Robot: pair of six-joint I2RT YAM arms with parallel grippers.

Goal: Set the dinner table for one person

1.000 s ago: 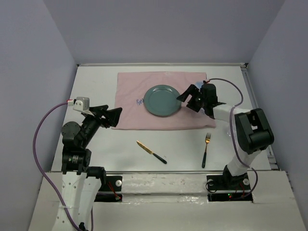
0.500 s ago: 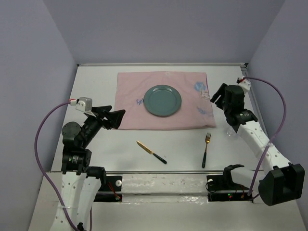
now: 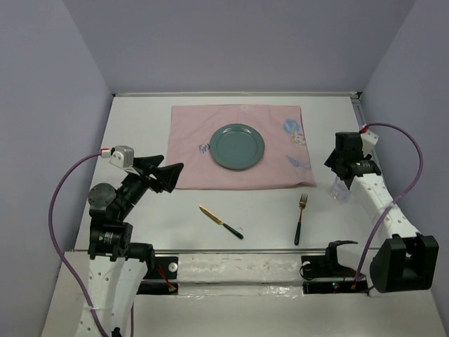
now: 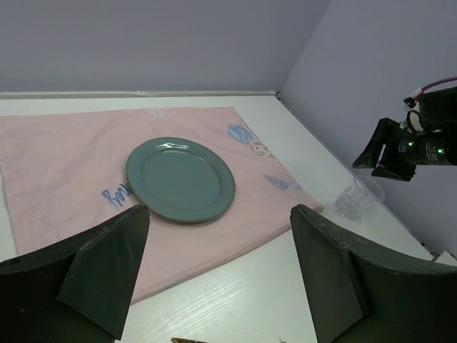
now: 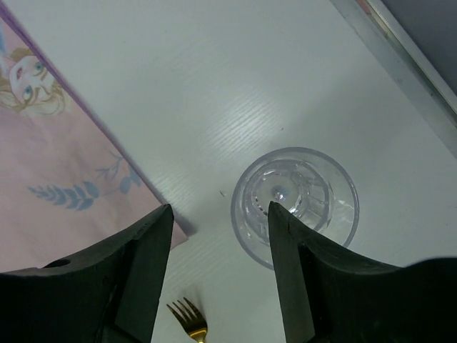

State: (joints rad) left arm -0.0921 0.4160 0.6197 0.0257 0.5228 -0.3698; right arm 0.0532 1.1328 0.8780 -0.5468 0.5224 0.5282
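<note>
Hanging wide over the glass (image 5: 295, 205), just right of the pink mat (image 3: 189, 133) on the white worktop (image 3: 140, 119), the right jaws should centre on it, then squeeze softly. Left jaws gape empty by the mat's left edge.

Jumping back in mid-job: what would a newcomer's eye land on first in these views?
The teal plate stands out most, centred on the pink placemat at the far middle of the dinner table. Next comes the right gripper, hanging open over a clear glass on bare tabletop right of the placemat. A knife and fork lie nearer the arms, off the cloth.
</note>
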